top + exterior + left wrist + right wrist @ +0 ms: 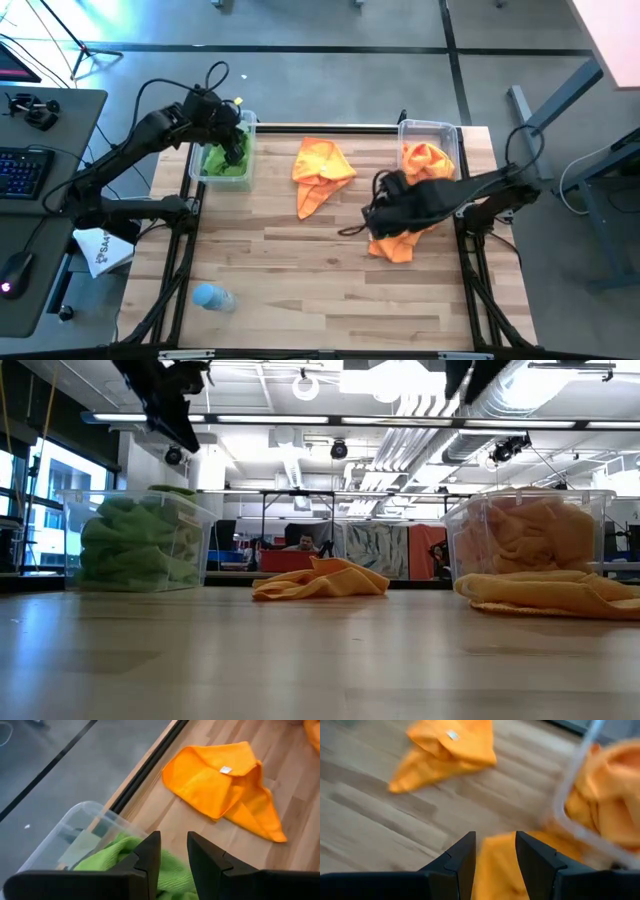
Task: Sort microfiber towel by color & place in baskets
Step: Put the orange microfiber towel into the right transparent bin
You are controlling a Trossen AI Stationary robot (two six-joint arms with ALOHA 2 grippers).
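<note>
Orange towel lies under the right gripper (empty, parted).

Two clear baskets, two loose orange towels on the table, one pale blue bottle

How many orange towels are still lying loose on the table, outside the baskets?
2. One orange towel lies mid-table between the two baskets. The other lies beside the right basket, partly under the right gripper. More could be hidden beneath that arm.
</note>
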